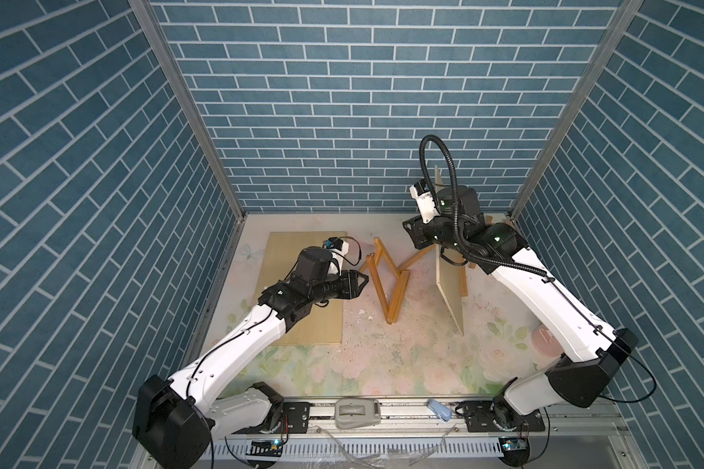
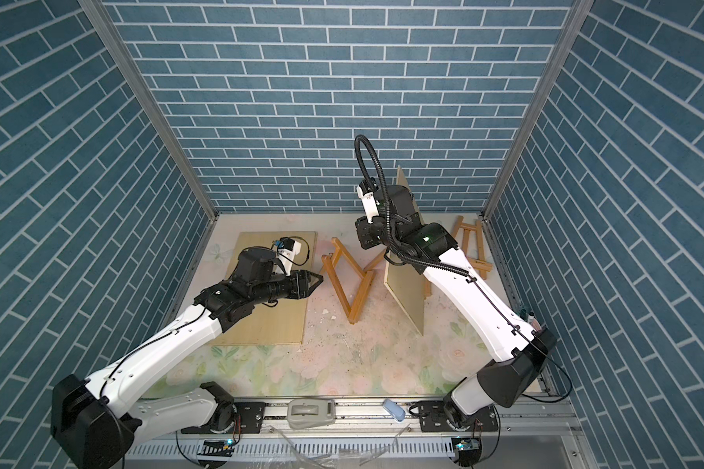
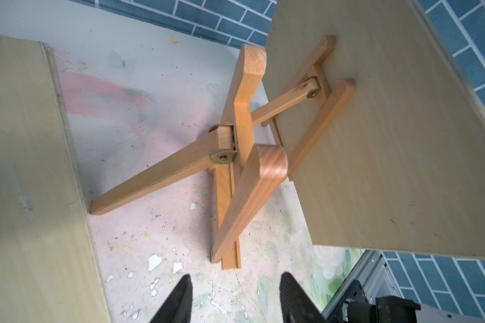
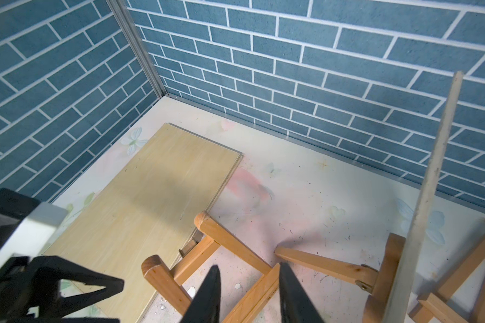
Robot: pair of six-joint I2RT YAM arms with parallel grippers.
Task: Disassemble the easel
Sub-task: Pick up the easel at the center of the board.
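1. The table [image 1: 403,357] has a pale flower pattern with small white crumbs on it.
2. A flat board [image 1: 322,325] lies on the table's left side, partly under the left arm.
3. An upright board [image 1: 450,296] stands on the right side, tilted and leaning on a second easel [image 3: 319,112], whose legs touch the board's face in the left wrist view.
4. The middle easel [image 3: 244,209] stands on its three legs in the middle of the table, between the flat board and the upright board. Nothing rests on it, and its rear leg reaches toward the flat board.
5. A third easel [image 2: 470,243] lies flat in the far right corner, behind the right arm.
6. The left gripper [image 3: 235,276] hangs over the inner edge of the flat board, just beside the middle easel and pointing at it. Its fingers are spread apart and grasp nothing.
7. The right gripper [image 4: 249,265] hangs above the table, between the middle easel and the upright board. Its fingers are also apart. A wooden bar of the middle easel shows below them, with a gap at one finger, so it is not clamped.
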